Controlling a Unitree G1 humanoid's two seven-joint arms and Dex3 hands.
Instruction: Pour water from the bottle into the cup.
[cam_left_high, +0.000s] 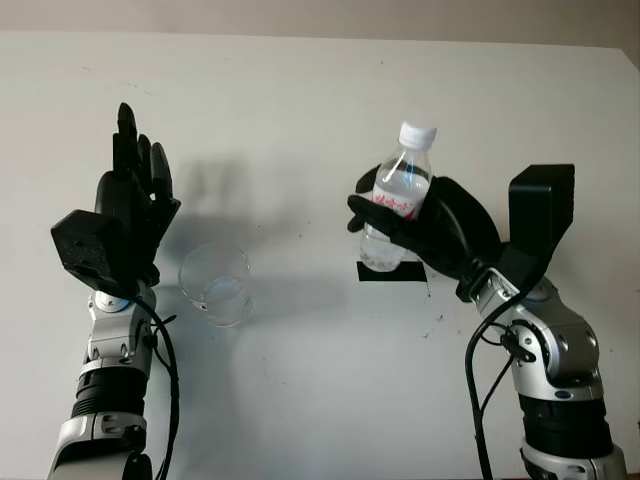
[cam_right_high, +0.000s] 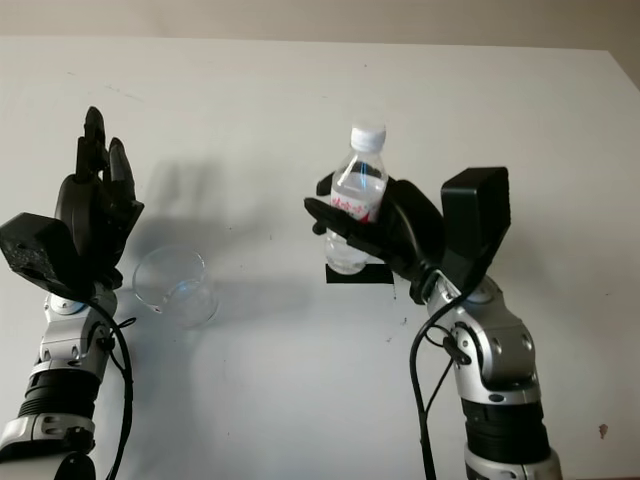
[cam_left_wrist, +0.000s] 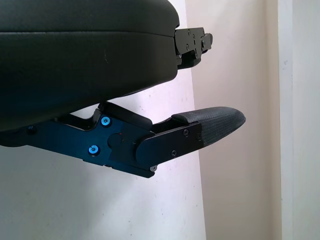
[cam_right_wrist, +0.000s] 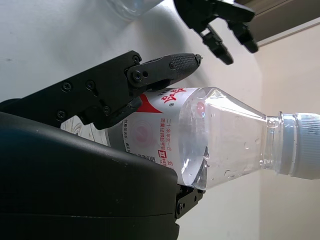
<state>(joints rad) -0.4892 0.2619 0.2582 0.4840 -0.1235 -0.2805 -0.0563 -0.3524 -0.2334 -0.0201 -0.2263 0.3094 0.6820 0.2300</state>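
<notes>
The right hand is raised above the table on the right, its black fingers wrapped around the bottle — held upright, cap on. The left hand is held up at the left — open, fingers pointing far.

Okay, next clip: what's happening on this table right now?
The right robot hand is gripping a clear plastic water bottle around its labelled middle, holding it upright with the white cap on, just above a black square mark on the white table. The left robot hand is open, raised beside an upright clear cup without touching it. The bottle is being set back down.
</notes>
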